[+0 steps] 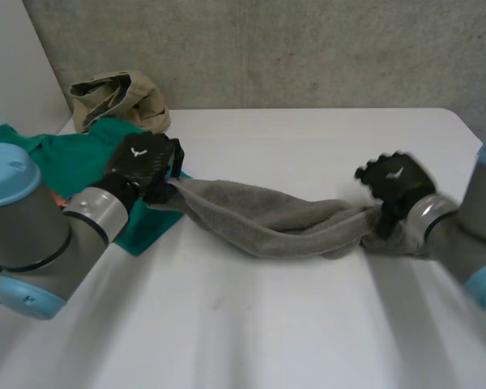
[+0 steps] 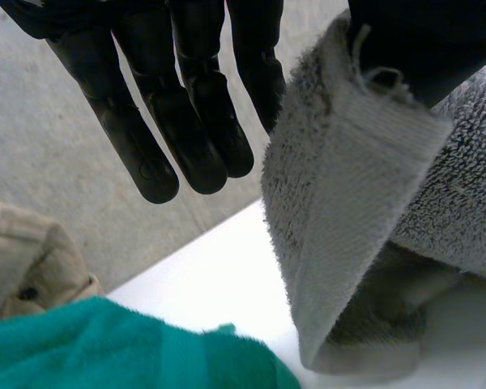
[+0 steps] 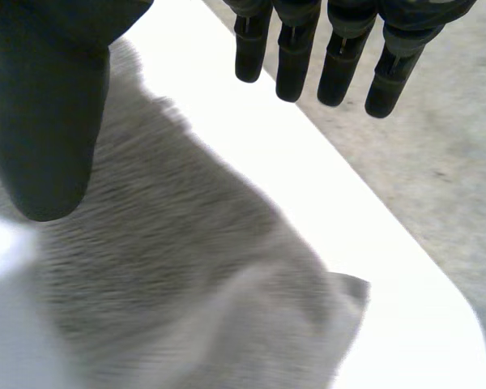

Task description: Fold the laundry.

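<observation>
Noting the left hand (image 1: 142, 162) first: its fingers (image 2: 196, 121) are straight and clear of the cloth, while its thumb (image 2: 425, 40) clamps the hemmed end of the grey towel (image 1: 267, 217), so we log a pinch there. The right hand (image 1: 397, 185) sits at the towel's other end, fingers (image 3: 296, 57) straight and off the cloth, thumb (image 3: 44, 121) over it; we cannot tell whether it touches. The towel lies bunched lengthwise between both hands on the white table (image 1: 308, 316). Beside the left hand we see a green cloth (image 1: 69, 158), with a tan garment (image 1: 117, 97) behind it.
</observation>
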